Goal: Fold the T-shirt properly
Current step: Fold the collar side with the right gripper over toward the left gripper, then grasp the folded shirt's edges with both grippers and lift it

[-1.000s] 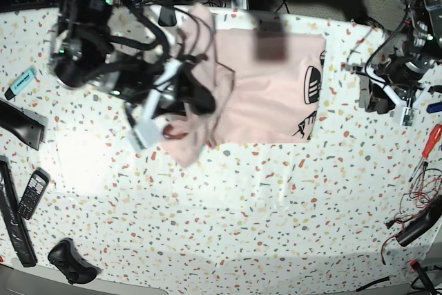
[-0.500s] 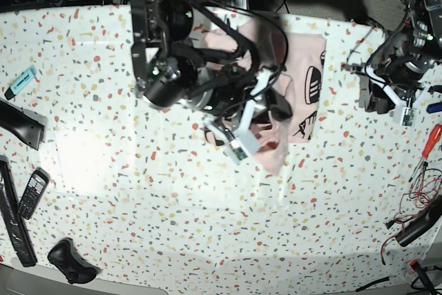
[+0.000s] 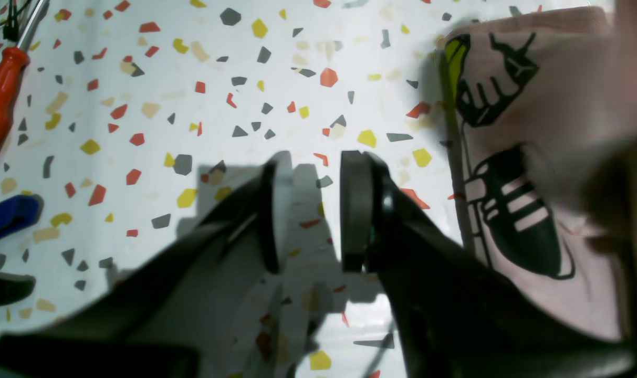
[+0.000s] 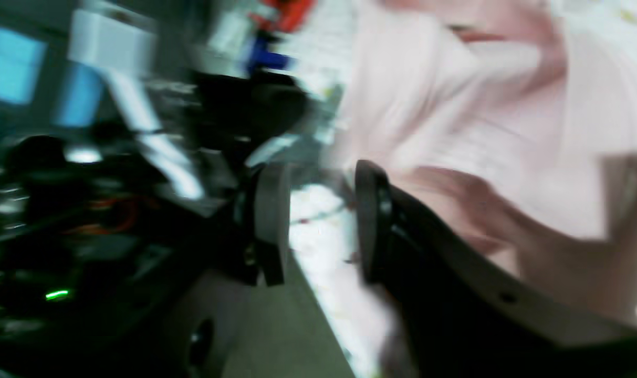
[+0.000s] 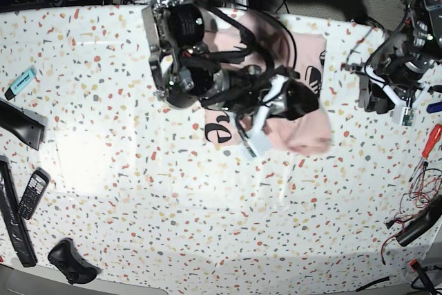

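my right wrist view is badly smeared: i can make out pink cloth and my own two pads, little else, and the dark shapes to the side of them i cannot name. from the base view my right arm lies across the t-shirt [image 5: 304,126] and hides most of its middle, and the far end of the cloth is covered by the arm's dark body and cables. the right edge of the left wrist view is blurred too, so the shirt's fabric there fades into a brown smudge.

the t-shirt is pale pink and lies bunched on the speckled table [image 5: 207,226], toward the far side and right of centre in the base view. one black letter shows at its near-left edge, and small black graphics sit along its right edge; in the left wrist view these read as a hand shape with a yellow-green patch and a striped dark oval.

my right claw [image 4: 318,220] stands spread, a clear gap between the pads with table showing through it; pink cloth lies just beside one pad, and i cannot tell whether it touches. my left claw [image 3: 310,210] is parted as well, pinching nothing, held over bare table just beside the shirt's printed edge.

counted: one t-shirt, two claws, one red-handled screwdriver [image 3: 0,100], one blue object [image 3: 8,216] cut off at the frame edge, one keypad phone [image 5: 32,193], one light blue marker [image 5: 21,81].
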Tool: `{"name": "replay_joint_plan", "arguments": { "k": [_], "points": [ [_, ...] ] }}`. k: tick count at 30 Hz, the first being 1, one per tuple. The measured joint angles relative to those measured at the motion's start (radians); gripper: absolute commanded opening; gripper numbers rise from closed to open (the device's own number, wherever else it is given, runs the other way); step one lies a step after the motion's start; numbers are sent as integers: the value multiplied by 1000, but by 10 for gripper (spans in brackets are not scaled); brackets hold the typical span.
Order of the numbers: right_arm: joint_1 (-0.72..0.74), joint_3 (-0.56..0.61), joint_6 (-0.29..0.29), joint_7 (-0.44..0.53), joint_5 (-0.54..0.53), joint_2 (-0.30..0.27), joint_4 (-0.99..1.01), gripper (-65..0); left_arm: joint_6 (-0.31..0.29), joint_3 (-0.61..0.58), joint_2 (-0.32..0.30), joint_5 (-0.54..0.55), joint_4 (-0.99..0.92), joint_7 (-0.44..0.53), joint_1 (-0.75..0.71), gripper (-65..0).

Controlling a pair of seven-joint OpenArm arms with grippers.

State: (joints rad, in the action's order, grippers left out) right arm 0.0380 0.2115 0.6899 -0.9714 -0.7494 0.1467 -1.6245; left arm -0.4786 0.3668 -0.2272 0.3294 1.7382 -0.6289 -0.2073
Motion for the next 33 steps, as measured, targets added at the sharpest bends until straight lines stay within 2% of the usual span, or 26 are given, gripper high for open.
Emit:
{"name": "replay_joint_plan", "arguments": {
  "k": [6, 13, 15, 17, 20, 23, 25, 28, 31, 33],
  "points": [
    [68, 44, 0, -100, -195, 0, 3, -444, 0, 0, 0, 0, 0, -2, 0, -499],
    [109, -39, 2, -168, -212, 1, 3, -444, 0, 0, 0, 8, 0, -3, 0, -499],
    [113, -91, 3, -167, -154, 0, 3, -444, 1, 0, 0, 60, 0, -7, 0, -499],
    [118, -140, 3, -167, -56, 1, 3, -451, -6, 0, 0, 162, 0, -53, 0, -500],
    [123, -175, 3, -163, 66, -7, 3, -507, -126, 0, 0, 328, 0, -210, 0, -517],
    [126, -170, 3, -137, 180, -64, 3, -628, -188, 0, 0, 512, 0, -361, -6, -598],
    [125, -171, 3, -129, 260, -107, 3, -650, -210, 0, 0, 604, 0, -390, -23, -641],
    [126, -173, 4, -74, 340, -166, 4, -650, -210, 0, 0, 657, 1, -389, -67, -650],
    [128, -172, 3, -26, 373, -188, 37, -650, -210, -1, 2, 658, 1, -388, -129, -650],
    [127, -171, 2, -12, 396, -197, 66, -650, -210, -1, 2, 642, 0, -342, -159, -650]
  ]
}}
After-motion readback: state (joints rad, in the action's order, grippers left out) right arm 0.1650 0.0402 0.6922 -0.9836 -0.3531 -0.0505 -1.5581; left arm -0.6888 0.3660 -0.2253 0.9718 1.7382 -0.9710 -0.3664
